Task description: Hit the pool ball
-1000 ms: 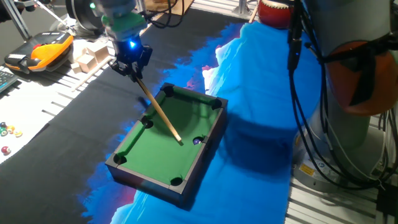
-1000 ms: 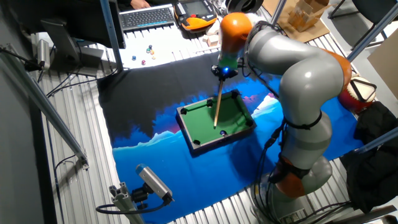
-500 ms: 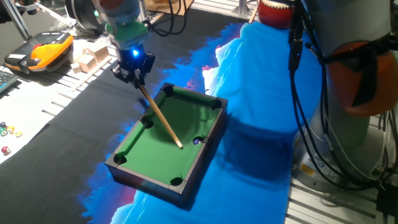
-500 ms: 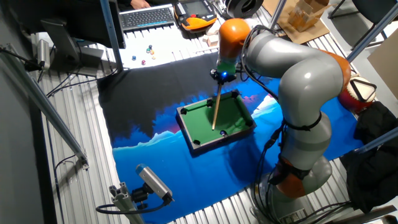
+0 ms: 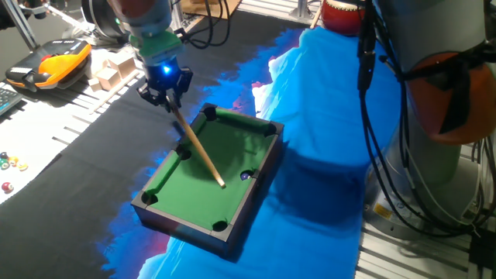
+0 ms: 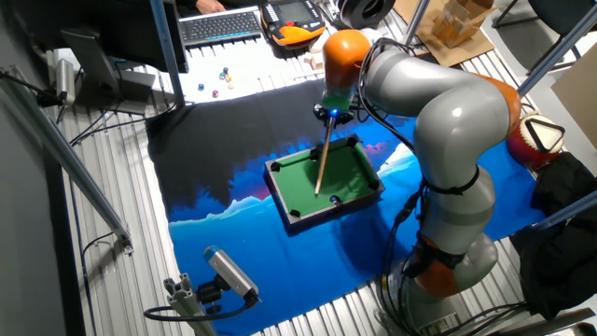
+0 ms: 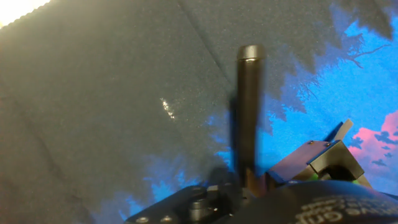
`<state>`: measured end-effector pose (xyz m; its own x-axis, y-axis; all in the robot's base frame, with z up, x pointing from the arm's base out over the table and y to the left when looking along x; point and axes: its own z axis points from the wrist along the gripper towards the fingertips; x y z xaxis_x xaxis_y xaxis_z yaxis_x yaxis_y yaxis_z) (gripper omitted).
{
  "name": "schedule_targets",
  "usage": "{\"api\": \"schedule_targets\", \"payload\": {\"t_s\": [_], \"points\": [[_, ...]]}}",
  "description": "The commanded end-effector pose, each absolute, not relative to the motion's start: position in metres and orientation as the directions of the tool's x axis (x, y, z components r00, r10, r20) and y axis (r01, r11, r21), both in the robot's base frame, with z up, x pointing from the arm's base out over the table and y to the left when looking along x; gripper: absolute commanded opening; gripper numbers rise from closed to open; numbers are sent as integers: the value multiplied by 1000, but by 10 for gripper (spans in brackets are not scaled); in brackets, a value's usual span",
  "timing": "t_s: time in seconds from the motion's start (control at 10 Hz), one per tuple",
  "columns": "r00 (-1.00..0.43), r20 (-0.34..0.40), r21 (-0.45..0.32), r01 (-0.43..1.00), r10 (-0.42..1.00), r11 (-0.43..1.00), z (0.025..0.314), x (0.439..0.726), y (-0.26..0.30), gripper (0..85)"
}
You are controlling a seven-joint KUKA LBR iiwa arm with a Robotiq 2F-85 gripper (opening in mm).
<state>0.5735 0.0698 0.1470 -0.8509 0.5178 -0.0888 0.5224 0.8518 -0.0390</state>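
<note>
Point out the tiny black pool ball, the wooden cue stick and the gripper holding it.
tiny black pool ball point(image 5: 246, 176), one fixed view, its top, near the table's side pocket.
wooden cue stick point(image 5: 199, 149), one fixed view, mid-shaft.
gripper point(image 5: 166, 91), one fixed view, between its fingertips.

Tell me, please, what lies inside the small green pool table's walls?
On the green felt pool table lie the tiny black pool ball and the wooden cue's tip. The pockets' insides cannot be seen.

Robotics lab (camera rig point(image 6: 219, 280), cables point(image 5: 387, 116), keyboard point(image 6: 222, 24)).
</note>
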Motion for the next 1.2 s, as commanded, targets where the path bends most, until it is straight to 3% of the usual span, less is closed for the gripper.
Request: {"api": "schedule_targets", "payload": {"t_s": [0.0, 0.4, 0.6, 1.1], "points": [[-849, -90, -45, 526, 521, 849, 147, 573, 70, 340], [-852, -78, -23, 520, 517, 854, 157, 568, 73, 340], [-882, -55, 16, 467, 468, 884, 161, 571, 70, 0], [-898, -55, 73, 432, 436, 899, 190, 578, 54, 0]]}}
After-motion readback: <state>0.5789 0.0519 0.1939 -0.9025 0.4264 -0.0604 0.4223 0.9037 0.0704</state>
